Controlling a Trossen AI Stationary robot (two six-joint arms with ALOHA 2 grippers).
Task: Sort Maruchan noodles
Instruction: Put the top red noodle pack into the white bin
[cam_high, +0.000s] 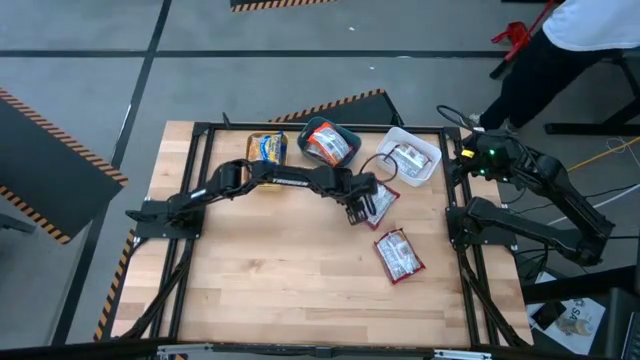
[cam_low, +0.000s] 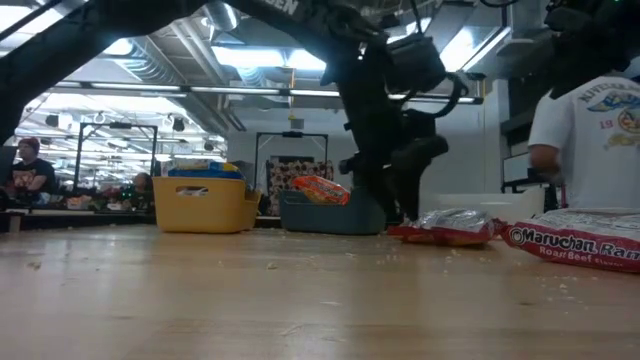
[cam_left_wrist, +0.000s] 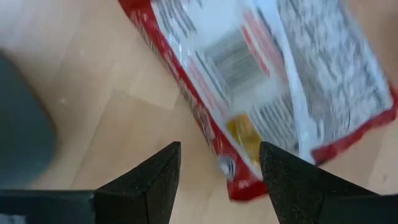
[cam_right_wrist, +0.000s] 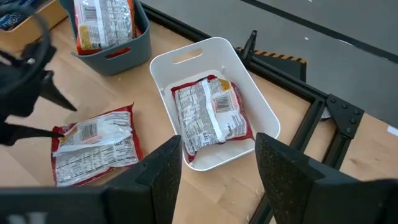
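A dark red-and-white noodle packet (cam_high: 381, 202) (cam_left_wrist: 267, 81) (cam_right_wrist: 93, 146) lies flat on the table. My left gripper (cam_high: 358, 212) (cam_left_wrist: 219, 171) hovers open just over its left end, a finger on either side of one corner (cam_left_wrist: 239, 180). I see no touch. In the low view the left gripper (cam_low: 390, 205) stands low beside this packet (cam_low: 447, 227). A second dark red packet (cam_high: 398, 255) (cam_low: 580, 243) lies flat nearer the near edge. My right gripper (cam_right_wrist: 217, 177) waits open, raised by the table's right edge just right of the white bin.
Along the far edge stand a yellow bin (cam_high: 267, 148) with a blue-and-yellow packet, a teal bin (cam_high: 328, 142) (cam_right_wrist: 109, 59) with an orange packet, and a white bin (cam_high: 410, 157) (cam_right_wrist: 214, 68) with a dark red packet (cam_right_wrist: 208, 121). A person (cam_high: 570, 40) stands beyond the far right corner.
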